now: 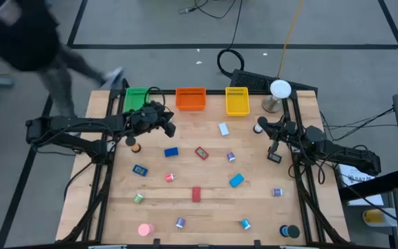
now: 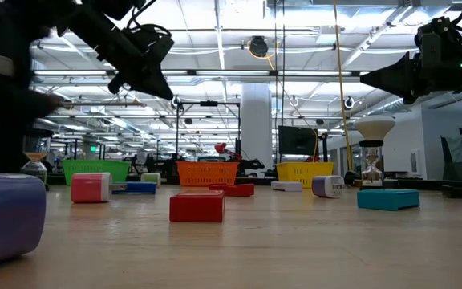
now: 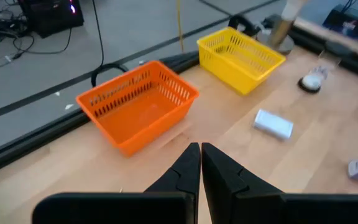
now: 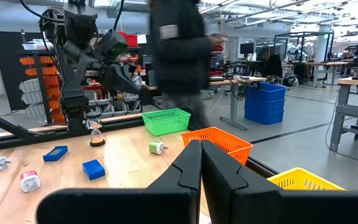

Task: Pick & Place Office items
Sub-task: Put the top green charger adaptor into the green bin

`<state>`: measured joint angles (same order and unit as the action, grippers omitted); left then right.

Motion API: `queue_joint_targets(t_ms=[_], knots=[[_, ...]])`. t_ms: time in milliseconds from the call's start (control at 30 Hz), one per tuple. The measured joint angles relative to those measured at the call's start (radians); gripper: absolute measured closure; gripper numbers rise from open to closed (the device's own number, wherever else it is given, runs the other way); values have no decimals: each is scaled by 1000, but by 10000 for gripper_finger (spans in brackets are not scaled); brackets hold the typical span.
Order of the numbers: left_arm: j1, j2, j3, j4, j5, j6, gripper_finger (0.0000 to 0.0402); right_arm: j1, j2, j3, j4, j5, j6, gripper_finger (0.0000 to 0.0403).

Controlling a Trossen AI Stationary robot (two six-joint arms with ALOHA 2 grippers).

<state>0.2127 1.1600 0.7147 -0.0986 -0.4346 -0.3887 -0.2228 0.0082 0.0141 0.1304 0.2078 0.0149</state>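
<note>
Both the left gripper [image 1: 170, 128] and right gripper [image 1: 260, 128] hover pinched closed and empty, while the office items [image 1: 196, 194] sit scattered across the table [image 1: 206, 214], probably light, stiff little pieces best pinched across their flat sides.

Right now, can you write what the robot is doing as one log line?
left pincer: shut, empty, near green plastic basket | right pincer: shut, empty | small office pieces: all on wooden table
</note>
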Motion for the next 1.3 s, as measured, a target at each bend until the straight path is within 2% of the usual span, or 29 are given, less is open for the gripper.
queue_joint_targets(t_ms=[300, 433, 567, 733, 900, 1000, 1100, 1300], knots=[[-17, 0, 0, -87, 47, -5, 382, 0, 0, 0, 0, 0, 0, 399], [-26, -1, 0, -94, 138, 17, 383, 0, 0, 0, 0, 0, 0, 399], [-21, -1, 52, -233, 182, -32, 383, 0, 0, 0, 0, 0, 0, 399], [-23, -1, 96, -373, 207, -13, 383, 0, 0, 0, 0, 0, 0, 399], [-18, 27, 101, -421, 252, -15, 382, 0, 0, 0, 0, 0, 0, 399], [9, 65, 101, -426, 274, -53, 382, 0, 0, 0, 0, 0, 0, 399], [57, 116, 102, -431, 349, -68, 382, 0, 0, 0, 0, 0, 0, 399], [165, 217, 164, -457, 375, 7, 378, 0, 0, 0, 0, 0, 0, 399]])
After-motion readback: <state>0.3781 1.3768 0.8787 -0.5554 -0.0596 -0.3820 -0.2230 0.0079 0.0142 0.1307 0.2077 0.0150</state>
